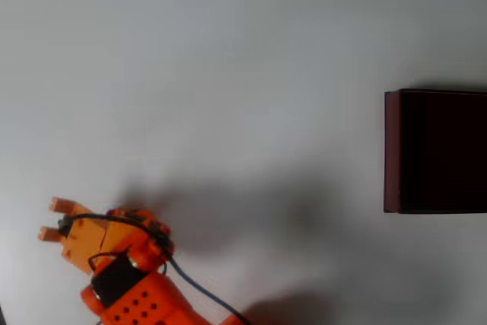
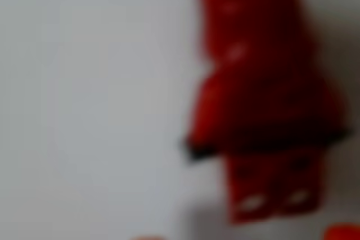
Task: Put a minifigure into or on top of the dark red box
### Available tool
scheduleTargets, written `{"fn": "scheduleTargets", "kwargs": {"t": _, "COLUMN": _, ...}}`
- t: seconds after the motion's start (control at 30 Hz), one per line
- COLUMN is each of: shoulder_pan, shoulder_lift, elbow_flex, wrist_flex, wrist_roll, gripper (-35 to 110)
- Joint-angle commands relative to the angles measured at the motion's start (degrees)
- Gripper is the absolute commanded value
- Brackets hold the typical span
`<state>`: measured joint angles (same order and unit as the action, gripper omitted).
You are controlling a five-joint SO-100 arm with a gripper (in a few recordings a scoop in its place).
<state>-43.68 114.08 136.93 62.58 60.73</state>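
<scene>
Overhead and wrist views of one moment in a pick-and-place task. The orange gripper [image 1: 52,218] sits near the lower-left corner of the white table [image 1: 228,74] in the overhead view, its two fingers [image 1: 59,205] pointing toward the left edge with a small gap between them and nothing seen in that gap. The minifigure [image 2: 264,99] appears large and blurred in the wrist view, lying flat on the table, red throughout with a dark band at the waist and two pale spots at the feet; its place on the table cannot be told from the overhead view. The dark red box [image 1: 392,150] rests against the right edge, about mid-height, open side up with a near-black interior — well apart from the arm.

Risks, as judged from this moment: the figure lies right of centre in the wrist view, so a closing grip may be off-centre and pinch only an arm or the head, letting the figure twist or slip out. It is small and smooth, and lies flat, so the fingers may scrape the table or push it aside rather than seat around it. The carry spans nearly the full width of the table — a weak hold could drop it short of the box. Nothing stands on the table between arm and box; only the arm's shadow falls across that stretch.
</scene>
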Motion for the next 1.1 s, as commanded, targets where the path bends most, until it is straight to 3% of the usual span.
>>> {"fn": "scheduleTargets", "kwargs": {"t": 0.0, "shoulder_pan": -1.0, "shoulder_lift": 2.3, "elbow_flex": 0.4, "wrist_flex": -0.5, "wrist_roll": 0.9, "gripper": 15}}
{"fn": "scheduleTargets", "kwargs": {"t": 1.07, "shoulder_pan": -0.4, "shoulder_lift": -3.9, "elbow_flex": 0.0, "wrist_flex": -6.0, "wrist_roll": -4.0, "gripper": 16}}
